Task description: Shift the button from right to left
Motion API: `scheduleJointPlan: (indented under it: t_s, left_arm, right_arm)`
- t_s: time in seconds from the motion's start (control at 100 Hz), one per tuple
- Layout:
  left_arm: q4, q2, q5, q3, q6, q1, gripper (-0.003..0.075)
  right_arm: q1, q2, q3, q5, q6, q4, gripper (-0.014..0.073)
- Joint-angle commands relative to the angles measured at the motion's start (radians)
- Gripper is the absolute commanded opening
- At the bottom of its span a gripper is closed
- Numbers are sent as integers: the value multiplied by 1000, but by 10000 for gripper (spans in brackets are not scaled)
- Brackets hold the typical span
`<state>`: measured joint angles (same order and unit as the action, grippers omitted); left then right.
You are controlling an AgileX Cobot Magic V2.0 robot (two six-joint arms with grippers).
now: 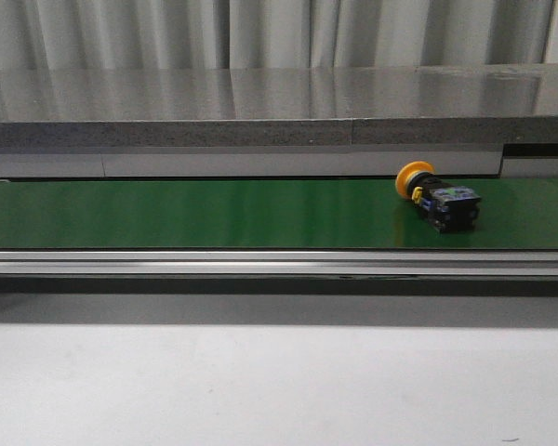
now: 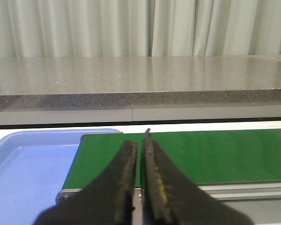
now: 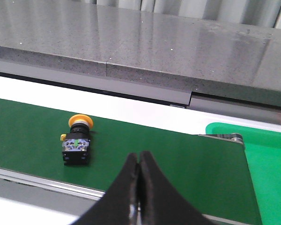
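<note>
The button [image 1: 435,195] lies on its side on the green conveyor belt [image 1: 214,212], toward the belt's right part near the far edge, yellow head pointing far-left and black body toward the near-right. Nothing touches it. The right gripper [image 3: 139,165] is clenched on nothing, fingers pressed together, nearer than the button and apart from it. The left gripper [image 2: 141,150] is likewise closed and empty, over the belt's left end beside a blue tray [image 2: 23,168]. A green bin [image 3: 267,154] sits past the belt's right end.

Left gripper [image 2: 140,161] is seen with jaws pressed together, nothing held. Right gripper [image 3: 139,174] is closed up empty too.
</note>
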<state>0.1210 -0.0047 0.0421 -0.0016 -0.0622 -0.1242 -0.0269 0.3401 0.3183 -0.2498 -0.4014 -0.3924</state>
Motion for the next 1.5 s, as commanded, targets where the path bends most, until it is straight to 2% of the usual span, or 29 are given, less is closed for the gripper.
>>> scheduleJointPlan:
  t_s: [0.0, 0.83, 1.07, 1.24, 1.49]
  left_arm:
    - [-1, -36, -80, 41, -4, -5, 5]
    - [-1, -36, -89, 41, -4, -5, 5]
    - [-18, -34, -164, 21, -4, -5, 5]
    - [-138, 39, -42, -86, -4, -5, 5]
    - [-161, 299, 149, -379, -4, -5, 5]
  right_arm:
    - [-3, 6, 28, 78, -8, -16, -67]
    - [-3, 6, 28, 78, -8, -16, -67]
    - [-3, 6, 28, 78, -8, -16, -67]
    - [-3, 6, 28, 78, -8, -16, -67]
    - [-3, 6, 28, 78, -8, -16, -67]
